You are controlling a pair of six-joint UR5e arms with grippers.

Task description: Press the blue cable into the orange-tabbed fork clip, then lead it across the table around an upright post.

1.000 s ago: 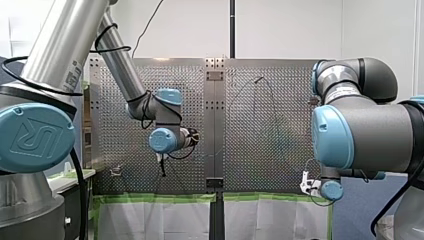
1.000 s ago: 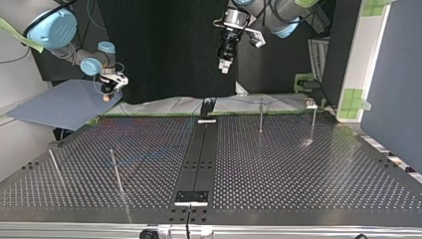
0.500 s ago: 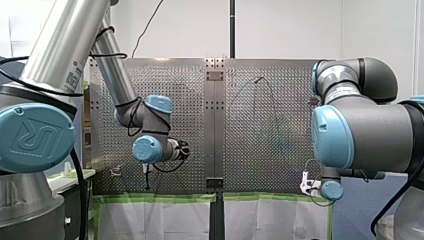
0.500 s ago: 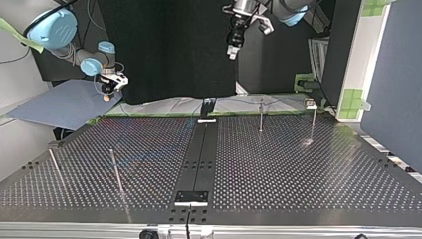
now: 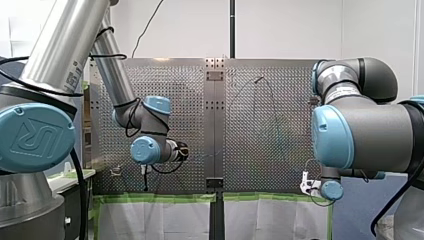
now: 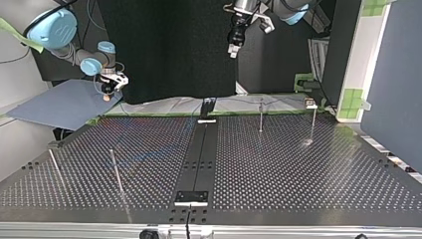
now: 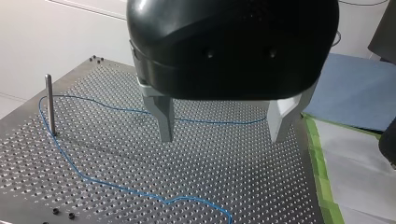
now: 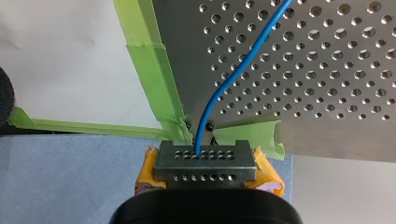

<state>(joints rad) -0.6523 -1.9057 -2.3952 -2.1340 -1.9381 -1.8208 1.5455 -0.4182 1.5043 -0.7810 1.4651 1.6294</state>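
Observation:
The blue cable (image 7: 219, 123) lies loose on the perforated table (image 7: 243, 182), bending round an upright post (image 7: 48, 105). My left gripper (image 7: 222, 137) hangs above the table, its metal fingers (image 7: 166, 121) wide apart and empty. In the top view my left gripper (image 6: 232, 51) is high over the far edge. My right gripper (image 8: 205, 163), with yellow pads (image 8: 148, 170), is shut on the blue cable (image 8: 212, 100) through a grey perforated block off the table's corner. A small clip (image 6: 310, 103) stands at the far right corner in the top view; its tab colour does not show.
Several thin posts (image 6: 261, 117) (image 6: 117, 173) stand on the table (image 6: 298, 174). A black rail (image 6: 199, 154) runs down its middle. Green tape (image 8: 154, 60) lines the table's edge, and a blue mat (image 6: 54, 104) lies beside my right gripper (image 6: 106, 97).
My left arm has swung toward the front view's left and lower; in the top view its gripper moved right and up. My right arm has not moved.

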